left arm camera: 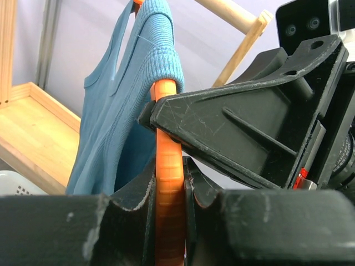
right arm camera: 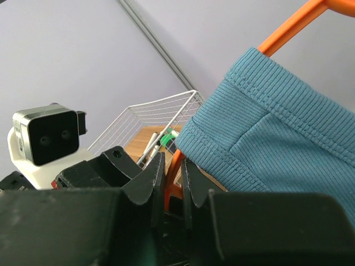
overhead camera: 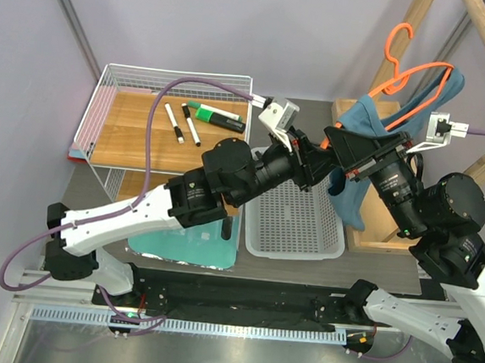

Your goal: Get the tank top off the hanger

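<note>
Both the left gripper and the right gripper are clamped on the thin bright orange plastic hanger. The soft teal-blue ribbed tank top is draped over it by the table's far right corner. Looks like the steadying step, so next one gripper probably needs to let go and pinch a strap.

Pale lilac walls under soft even light, grey metal upright along the left rear corner, light wooden rack at the table's right rear corner, dark grey table, brushed steel sheet below its near edge.
</note>
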You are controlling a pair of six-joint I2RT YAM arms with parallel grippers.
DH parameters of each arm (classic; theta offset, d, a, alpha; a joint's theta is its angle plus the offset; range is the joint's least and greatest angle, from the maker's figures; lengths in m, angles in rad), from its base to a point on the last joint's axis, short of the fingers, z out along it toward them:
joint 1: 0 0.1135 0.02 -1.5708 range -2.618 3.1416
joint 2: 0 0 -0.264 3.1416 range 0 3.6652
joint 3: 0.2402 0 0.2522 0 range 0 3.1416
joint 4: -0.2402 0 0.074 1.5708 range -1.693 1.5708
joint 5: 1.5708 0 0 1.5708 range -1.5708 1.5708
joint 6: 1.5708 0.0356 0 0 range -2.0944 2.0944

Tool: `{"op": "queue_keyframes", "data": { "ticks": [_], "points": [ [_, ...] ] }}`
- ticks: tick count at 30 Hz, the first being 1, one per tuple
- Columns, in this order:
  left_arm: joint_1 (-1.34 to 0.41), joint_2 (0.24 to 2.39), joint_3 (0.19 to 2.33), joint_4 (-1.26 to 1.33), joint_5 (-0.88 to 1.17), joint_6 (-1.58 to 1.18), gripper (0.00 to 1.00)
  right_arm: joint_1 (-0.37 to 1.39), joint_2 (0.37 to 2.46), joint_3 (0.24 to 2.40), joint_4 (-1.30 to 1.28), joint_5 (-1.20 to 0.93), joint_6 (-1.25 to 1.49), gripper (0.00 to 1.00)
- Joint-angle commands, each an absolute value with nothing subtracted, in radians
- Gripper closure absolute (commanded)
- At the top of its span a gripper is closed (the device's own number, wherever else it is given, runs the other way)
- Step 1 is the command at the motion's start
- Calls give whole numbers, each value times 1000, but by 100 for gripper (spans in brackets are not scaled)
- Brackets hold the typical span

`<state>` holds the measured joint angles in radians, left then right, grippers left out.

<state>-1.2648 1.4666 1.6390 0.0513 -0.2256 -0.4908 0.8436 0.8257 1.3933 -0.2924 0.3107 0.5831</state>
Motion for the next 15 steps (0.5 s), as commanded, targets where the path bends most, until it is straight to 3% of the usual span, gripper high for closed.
{"op": "queue_keyframes", "data": {
  "ticks": [1,8,15],
  "points": [
    [-1313,1396,1615,58,-63,-509,81,833,815,1390,-156,344,523,99],
    [-1313,1356,1589,67,-29,-514,61,834,808,1373,-127,324,502,99],
    [-1313,1293,1552,69,-3,-518,49,833,802,1359,-115,302,497,99]
  ]
}}
